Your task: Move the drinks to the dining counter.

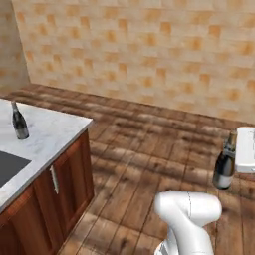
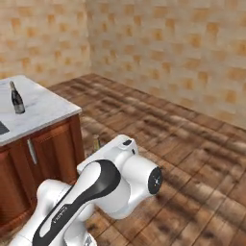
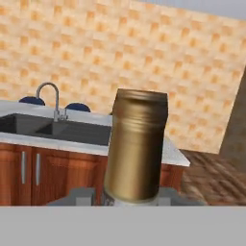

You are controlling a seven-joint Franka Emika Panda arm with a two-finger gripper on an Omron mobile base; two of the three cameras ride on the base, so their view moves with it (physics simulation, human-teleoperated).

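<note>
The gripper is clamped on a dark wine bottle, carried upright above the wooden floor, well apart from the dining counter; in the hand view its gold-foiled neck rises between the jaws; a second dark bottle stands upright on the counter's marble top, near the black sink and metal tap

1. You see two dark wine bottles: one standing on the table, one held up in the air.
2. You see one black sink and one metal tap.
3. You see two dark blue rounded things behind the table.
</note>
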